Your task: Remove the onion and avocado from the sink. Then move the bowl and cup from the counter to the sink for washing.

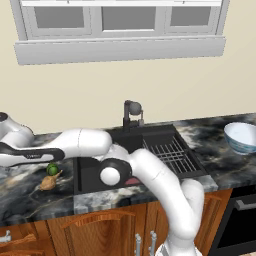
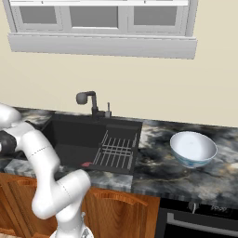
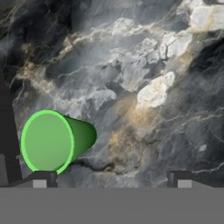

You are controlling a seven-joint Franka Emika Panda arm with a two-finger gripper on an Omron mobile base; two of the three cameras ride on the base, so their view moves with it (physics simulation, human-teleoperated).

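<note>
Seen from above in the hand view, the bright green cup (image 3: 48, 141) stands on the marbled counter (image 3: 144, 78). My gripper (image 3: 111, 180) is open and empty above the counter; the cup sits just above its left fingertip (image 3: 39, 179), not between the fingers. My arm reaches far left over the counter beside the black sink (image 1: 92, 172). The tan onion (image 1: 47, 182) and the dark green avocado (image 1: 52, 169) lie side by side on the counter left of the sink. On the counter right of the sink (image 2: 69, 135) rests the white-blue bowl (image 1: 241, 137) (image 2: 193, 148).
A dark faucet (image 1: 131, 114) (image 2: 90, 100) rises behind the basin, and a wire rack (image 1: 172, 152) (image 2: 116, 151) fills its right part. A small red thing (image 2: 86, 164) lies on the sink floor. Wooden cabinets and an oven front (image 2: 200, 218) run below the counter edge.
</note>
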